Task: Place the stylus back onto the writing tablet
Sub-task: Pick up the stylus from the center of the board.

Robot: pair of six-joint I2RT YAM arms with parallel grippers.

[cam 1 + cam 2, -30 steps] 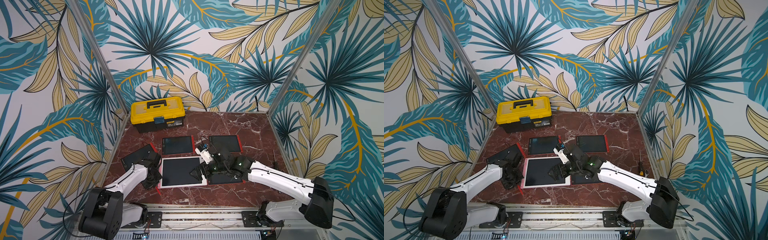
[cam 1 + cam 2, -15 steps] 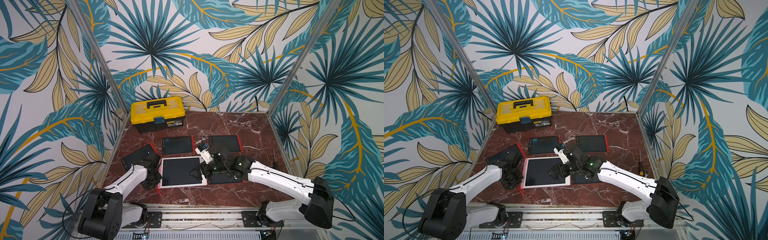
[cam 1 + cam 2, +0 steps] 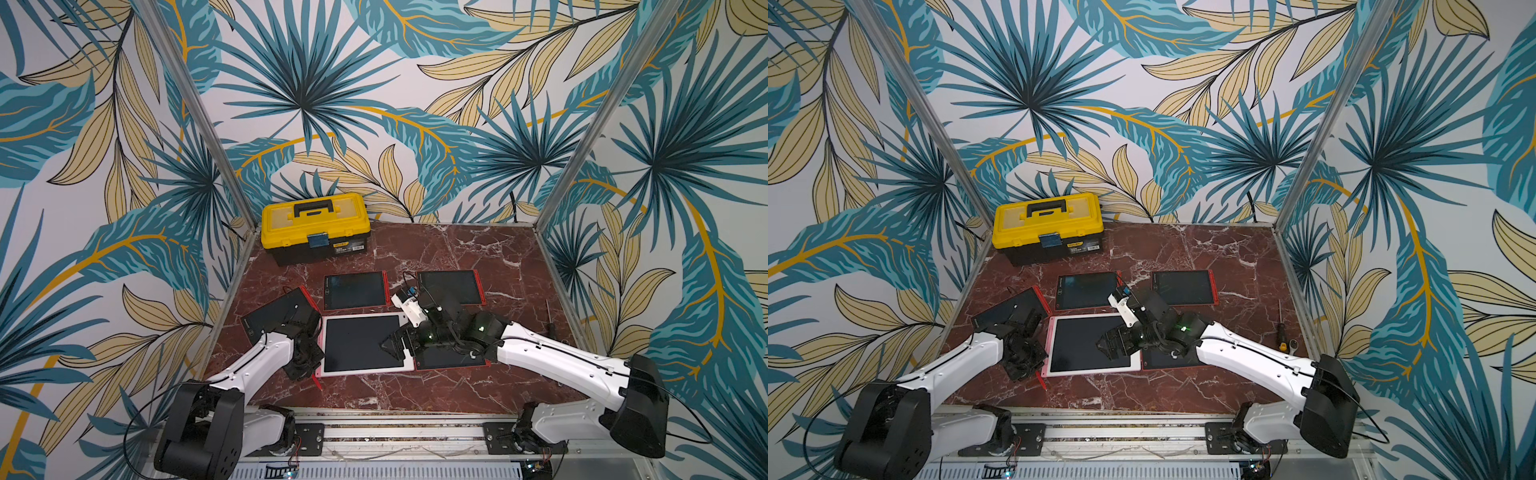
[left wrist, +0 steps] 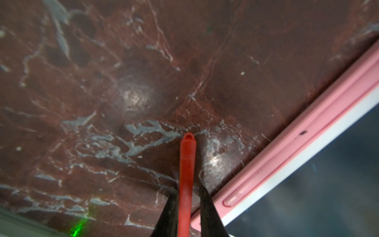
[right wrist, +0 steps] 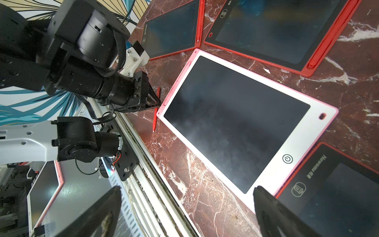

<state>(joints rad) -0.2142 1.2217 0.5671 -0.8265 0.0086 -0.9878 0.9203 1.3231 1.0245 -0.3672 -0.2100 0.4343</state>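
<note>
The red marble table [image 3: 457, 257] sat inside leaf-print walls, and the white tablet [image 3: 361, 345] lay near its front edge; take that tablet as your marker. A yellow toolbox [image 3: 316, 232] stood well behind it, against the back wall. Four red-edged tablets [image 3: 355, 291] ringed it: two just behind, and one at each side, partly under an arm.

Your right claw [image 5: 187, 189] hung over the tablet's right-hand edge, jaws spread wide and empty. Your left claw [image 4: 188, 189] was low at the tablet's left edge, near its front corner, with a finger on either side of the red pen [image 4: 186, 164]. One finger lay against the pen, but a thin gap showed at the other. I could not tell whether the pen was truly pinched or merely bracketed. It lay just beside the tablet's pink rail [image 4: 297, 156], off the tablet, one end poking out toward the front.

Here is what I judged could have gone wrong. With so doubtful a hold, the pen could have slipped or swung as you lifted, then rolled away on the marble. The low fingers could have caught the pink rail and shoved the tablet. And a red pen may belong to a red-edged tablet, not this pink-railed one.
</note>
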